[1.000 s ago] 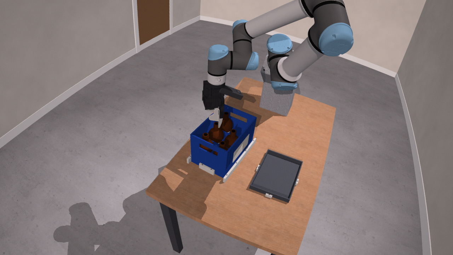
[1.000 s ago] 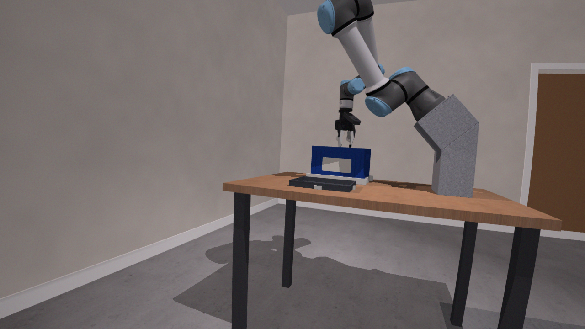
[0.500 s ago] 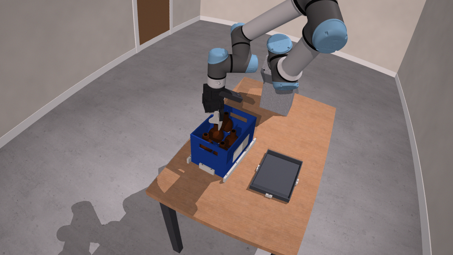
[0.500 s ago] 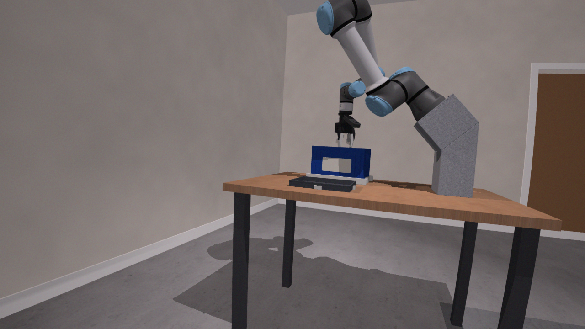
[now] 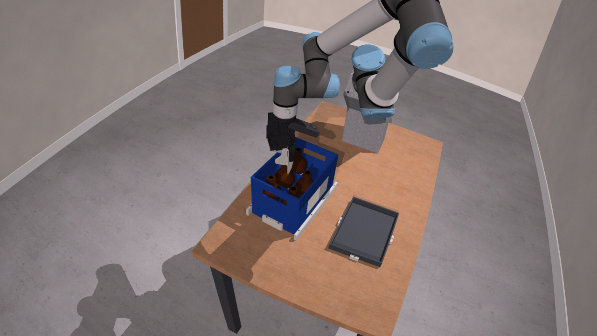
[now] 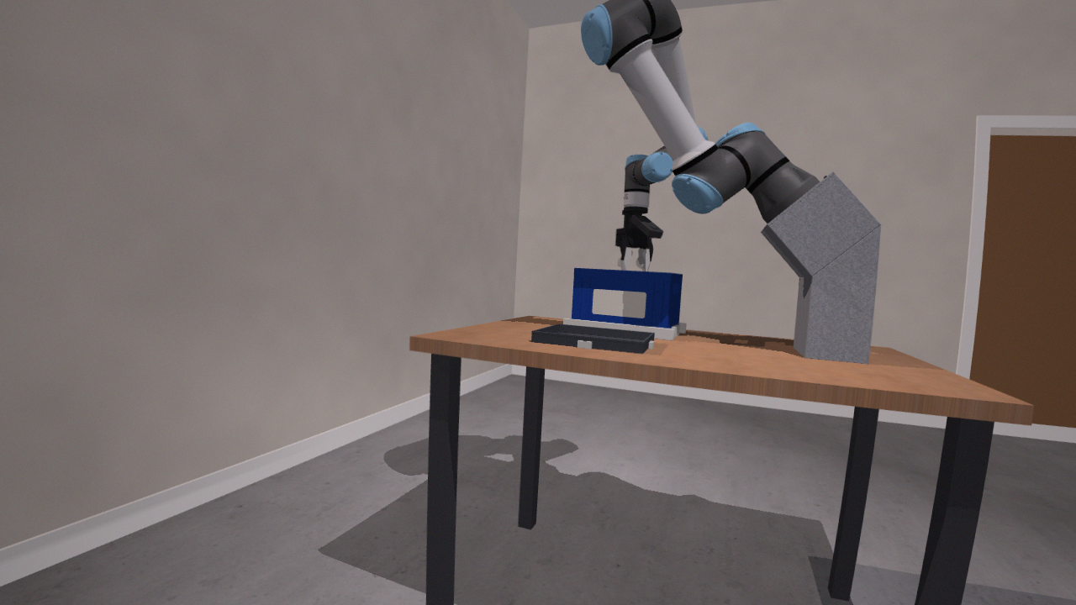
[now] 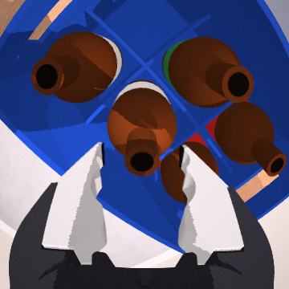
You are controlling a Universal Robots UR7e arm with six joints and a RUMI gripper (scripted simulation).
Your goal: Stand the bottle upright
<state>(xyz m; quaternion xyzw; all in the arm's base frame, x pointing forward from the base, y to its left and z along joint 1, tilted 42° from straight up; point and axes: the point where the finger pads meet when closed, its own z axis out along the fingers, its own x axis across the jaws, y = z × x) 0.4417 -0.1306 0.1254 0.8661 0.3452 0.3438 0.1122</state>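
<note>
1. Plain greyish walls [image 5: 104, 50] [image 6: 263, 187] around the setup, and a wooden tabletop [image 5: 292, 276] [image 6: 722, 368] [image 7: 10, 14] carrying everything. Going left to right from the top view, fwiw.
2. First up is the blue crate [image 5: 273, 211] [image 6: 628, 280] [image 7: 40, 156]. All five brown bottles are in there, so nobody's been moved out to the tray. The odd-necked one has to be among them, but honestly I can't tell which from these angles. The necks point every which way in the wrist view and any difference is tiny.
3. Next, the claw [image 5: 286, 163] [image 6: 635, 266] [image 7: 142, 145] is pointing down over the crate. Its fingers are partway apart with nothing gripped. The middle bottle [image 5: 285, 178] [image 7: 141, 116] has its mouth showing near the gap, so my guess is it's lining up on that neck. Whether that's the right pick, no clue.
4. Far right is the dark tray [image 5: 363, 259] [image 6: 590, 338], no bottle on it.
5. Progress check: pretty early, imo. Grip, lift, carry and standing it upright are all left to do.
</note>
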